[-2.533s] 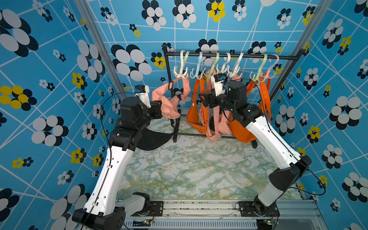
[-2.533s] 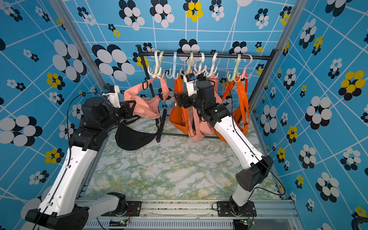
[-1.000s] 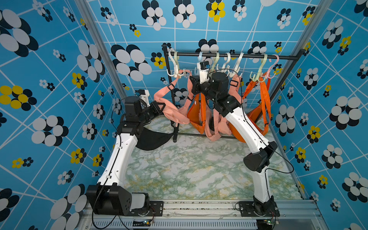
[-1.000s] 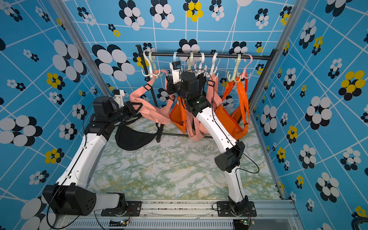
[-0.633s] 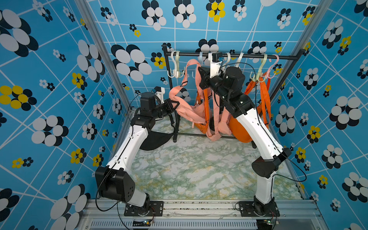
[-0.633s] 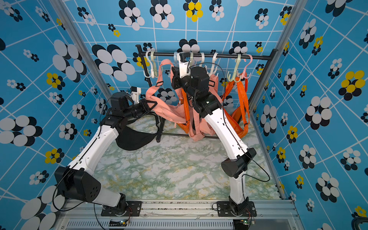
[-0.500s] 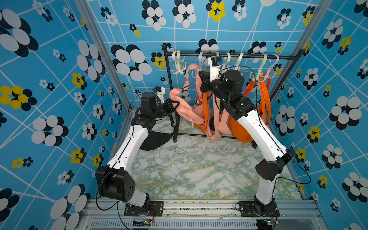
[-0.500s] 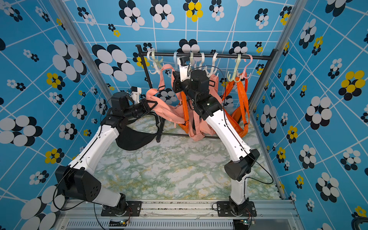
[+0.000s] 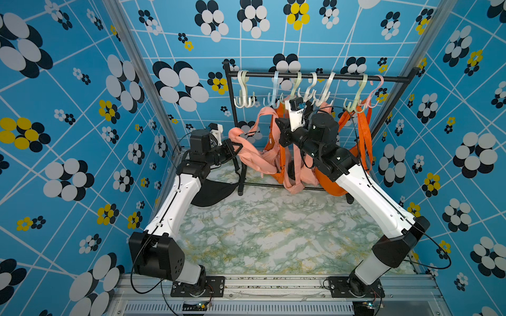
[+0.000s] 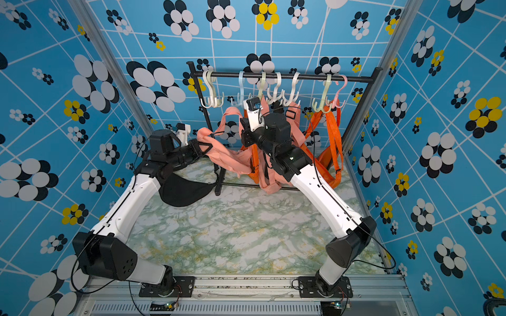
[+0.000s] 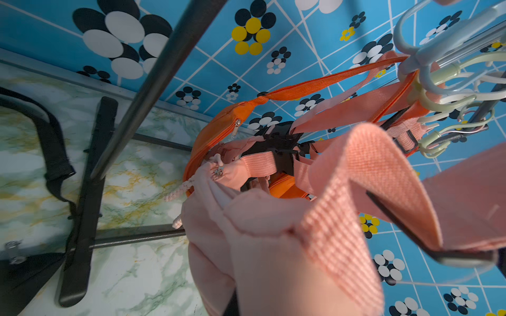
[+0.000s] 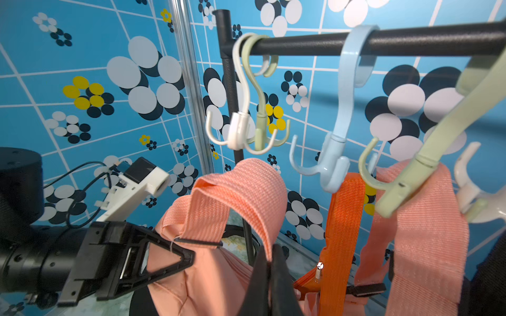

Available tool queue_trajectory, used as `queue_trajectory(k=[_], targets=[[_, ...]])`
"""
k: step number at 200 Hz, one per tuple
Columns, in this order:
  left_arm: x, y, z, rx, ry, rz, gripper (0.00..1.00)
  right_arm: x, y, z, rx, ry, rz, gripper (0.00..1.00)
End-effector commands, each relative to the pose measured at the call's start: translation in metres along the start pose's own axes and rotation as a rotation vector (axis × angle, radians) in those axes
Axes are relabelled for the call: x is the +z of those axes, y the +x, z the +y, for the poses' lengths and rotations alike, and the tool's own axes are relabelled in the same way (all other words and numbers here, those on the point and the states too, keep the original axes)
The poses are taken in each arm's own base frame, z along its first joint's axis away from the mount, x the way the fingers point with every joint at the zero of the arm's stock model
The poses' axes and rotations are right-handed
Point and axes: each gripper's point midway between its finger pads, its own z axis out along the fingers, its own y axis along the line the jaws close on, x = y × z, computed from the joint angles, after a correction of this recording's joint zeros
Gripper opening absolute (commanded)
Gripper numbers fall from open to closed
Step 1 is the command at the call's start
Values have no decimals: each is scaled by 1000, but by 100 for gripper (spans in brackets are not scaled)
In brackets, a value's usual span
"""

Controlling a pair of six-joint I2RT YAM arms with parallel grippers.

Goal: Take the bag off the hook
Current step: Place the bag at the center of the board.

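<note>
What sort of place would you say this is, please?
Probably a robot test booth: flower-print blue walls enclose a marble-look tabletop, with a small hook rack and a metal mounting rail.

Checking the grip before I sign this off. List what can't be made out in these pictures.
Both top views: the left arm hides part of the black bag.
Both top views: the right arm hides part of an orange bag.
Left wrist view: the pink bag, close and blurred, covers most of the left gripper.
Right wrist view: the bottom edge cuts off the right gripper; the green hook nearest the lens is blurred.
</note>
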Motion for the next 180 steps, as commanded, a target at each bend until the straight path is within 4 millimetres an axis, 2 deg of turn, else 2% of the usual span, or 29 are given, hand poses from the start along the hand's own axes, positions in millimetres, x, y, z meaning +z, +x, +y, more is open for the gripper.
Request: queue_trajectory(k=[1,34,74,99,117,142,165,180], targets=[[-47,-3,15,59,-145,-53,0,-5,-3,21,-57,-48,-19,0],[-91,12,50,9,-288,-61,0,-12,11,61,-70,-139,20,0],[-149,40,117,-113,-600,-10,0,-43,-14,131,-30,-371,-41,0],[-178,47,135,-208,-640,-33,0,-56,-19,163,-19,-497,-50,0],[-194,55,148,-252,-679,-37,0,-58,-17,178,14,-578,-40,1],[-200,62,176,-332,-711,-33,0,-33,10,181,34,-544,18,0],[-177,72,205,-447,-640,-29,0,7,54,181,59,-461,124,0],[-165,82,231,-507,-642,-32,0,29,82,185,68,-442,203,0]])
